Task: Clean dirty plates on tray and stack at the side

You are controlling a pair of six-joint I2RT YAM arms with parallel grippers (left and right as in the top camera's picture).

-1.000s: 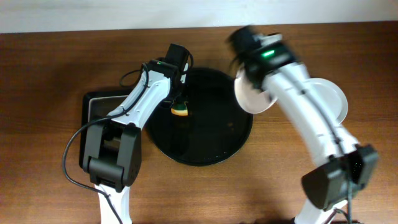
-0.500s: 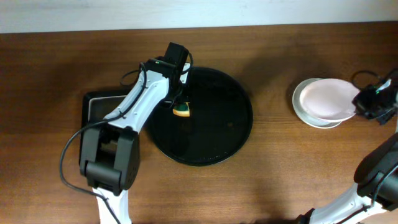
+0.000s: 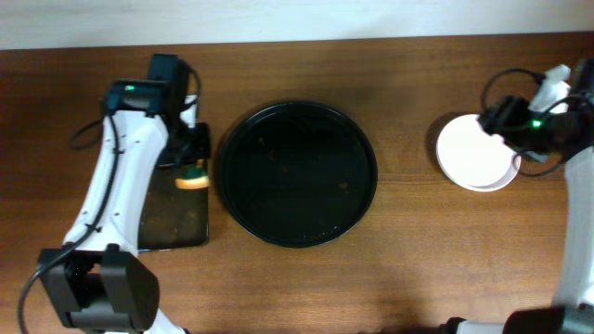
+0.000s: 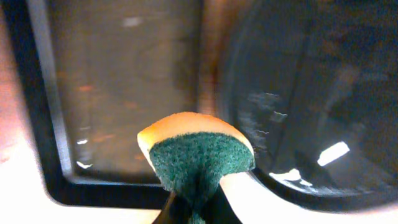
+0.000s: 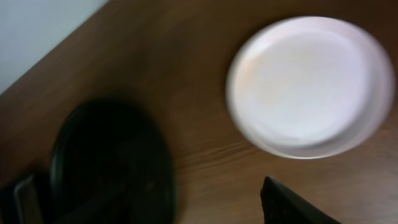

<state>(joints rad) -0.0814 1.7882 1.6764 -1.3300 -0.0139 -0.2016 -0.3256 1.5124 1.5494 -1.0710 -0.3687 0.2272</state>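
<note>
From above, the left arm (image 3: 116,186) rises from its base at the near left corner, runs up along the left side of the table (image 3: 418,269), and bends at the elbow so that the wrist turns inward. The left gripper (image 3: 193,160) points down over the right edge of the small rectangular tray (image 3: 162,218), and its jaws are clamped on a sponge (image 3: 192,178). The big round tray (image 3: 297,218) lies in the middle of the table, just beside the rectangular one, with only a few crumbs on its black floor. The plates (image 3: 469,158) sit stacked well to the right of it, off the tray and directly on the wood; how many are in the pile cannot be counted. The right arm (image 3: 566,130) reaches in from the right edge, with the right gripper (image 3: 501,125) over the far right rim of the stack.

The left wrist camera shows the sponge (image 4: 196,155) pinched between the fingers (image 4: 186,214), green scouring face toward the lens and orange body behind. The rectangular tray (image 4: 124,93) lies below left and the round tray (image 4: 311,93) below right.

In the blurred right wrist picture the top plate (image 5: 311,84) looks white and bare, apart from the one dark finger (image 5: 286,202) showing at the bottom. These jaws are spread. The round tray (image 5: 106,162) lies far off at the lower left.
</note>
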